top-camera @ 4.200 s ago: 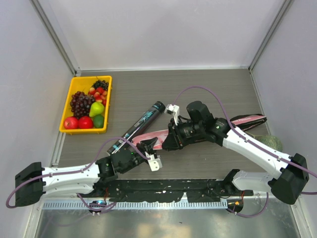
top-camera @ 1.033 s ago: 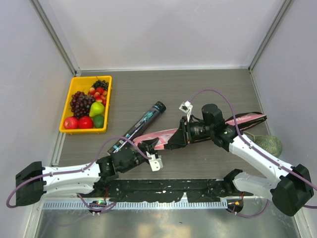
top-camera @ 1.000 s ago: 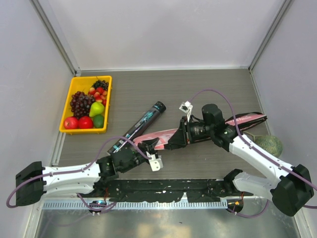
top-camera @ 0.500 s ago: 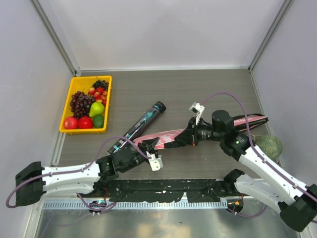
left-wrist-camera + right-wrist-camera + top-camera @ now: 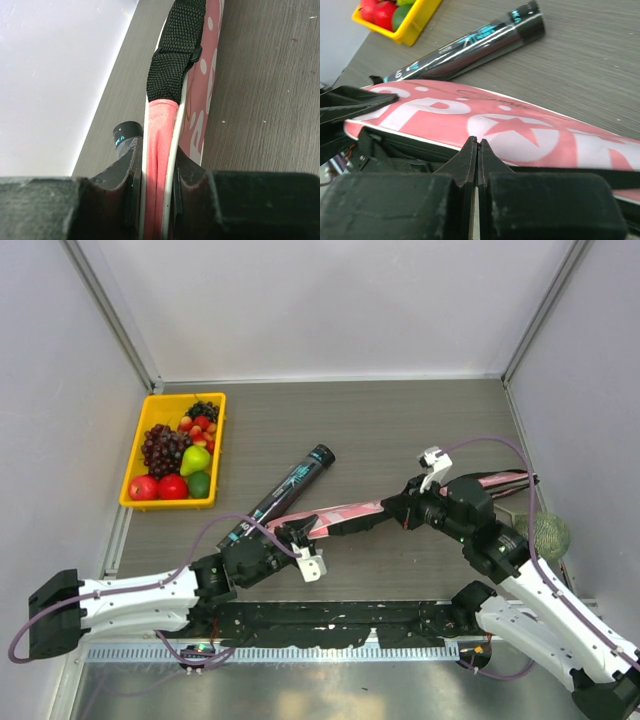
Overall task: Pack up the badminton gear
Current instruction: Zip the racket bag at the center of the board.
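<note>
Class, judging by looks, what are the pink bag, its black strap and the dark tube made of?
Pink bag: likely matte fabric, white piping along its edge. Black strap: coarse webbing, weave visible. Dark tube: glossy plastic or coated card, judging by bright reflections.

Right gripper (image 5: 403,511) has slid along the pink bag (image 5: 345,515) toward the worktop's right edge, from the bag's middle to nearer its right end. Its fingers (image 5: 465,161), parted a second ago, are now pressed together just above the bag. More of the bag's middle is uncovered, and it shows as a thinner strip. Right arm (image 5: 540,590) has swung back toward the near right corner, elbow partly out of frame. Green netted ball (image 5: 548,535) is less hidden.
</note>
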Available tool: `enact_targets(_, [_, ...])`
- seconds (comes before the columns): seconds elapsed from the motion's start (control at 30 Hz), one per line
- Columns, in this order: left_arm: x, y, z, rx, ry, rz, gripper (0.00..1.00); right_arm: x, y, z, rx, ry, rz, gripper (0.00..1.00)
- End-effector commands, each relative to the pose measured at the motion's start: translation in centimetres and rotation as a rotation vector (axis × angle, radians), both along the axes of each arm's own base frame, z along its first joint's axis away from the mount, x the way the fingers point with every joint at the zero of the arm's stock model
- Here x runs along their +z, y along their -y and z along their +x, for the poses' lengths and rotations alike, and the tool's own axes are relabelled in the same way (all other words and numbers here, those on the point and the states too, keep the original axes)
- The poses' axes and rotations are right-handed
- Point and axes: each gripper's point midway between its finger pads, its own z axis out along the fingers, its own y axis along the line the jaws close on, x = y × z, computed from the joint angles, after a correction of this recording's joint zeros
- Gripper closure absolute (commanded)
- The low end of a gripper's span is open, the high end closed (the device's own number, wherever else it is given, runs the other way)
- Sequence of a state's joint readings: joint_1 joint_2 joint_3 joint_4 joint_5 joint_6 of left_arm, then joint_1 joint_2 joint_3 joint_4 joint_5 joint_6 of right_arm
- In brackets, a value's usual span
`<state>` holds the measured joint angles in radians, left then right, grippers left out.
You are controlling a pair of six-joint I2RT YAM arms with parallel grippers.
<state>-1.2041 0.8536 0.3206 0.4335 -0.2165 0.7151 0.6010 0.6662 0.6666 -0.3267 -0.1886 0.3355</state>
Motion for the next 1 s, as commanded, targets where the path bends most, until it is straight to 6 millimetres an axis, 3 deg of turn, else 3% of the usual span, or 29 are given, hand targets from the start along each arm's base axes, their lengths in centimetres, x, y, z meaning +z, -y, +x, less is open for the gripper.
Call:
enact_targets(0.0, [8.1, 0.0, 0.1, 0.01, 0.079, -0.247, 1.0, 1.8, 3.5, 2.8, -0.234, 0.107, -0.036, 0.95])
enact_targets(0.4, [9.5, -0.9, 0.1, 0.023, 0.108, -0.261, 1.0, 0.9, 9.3, 6.1, -0.532, 0.089, -0.178, 0.95])
enact_targets(0.63, [10.6, -1.7, 0.0, 0.037, 0.115, -0.278, 1.0, 2.0, 11.7, 8.1, -0.622, 0.088, -0.207, 0.95])
enact_targets(0.97, [11.5, -3.8, 0.3, 0.1, 0.141, -0.288, 1.0, 0.1, 16.4, 10.0, -0.768, 0.024, -0.281, 0.95])
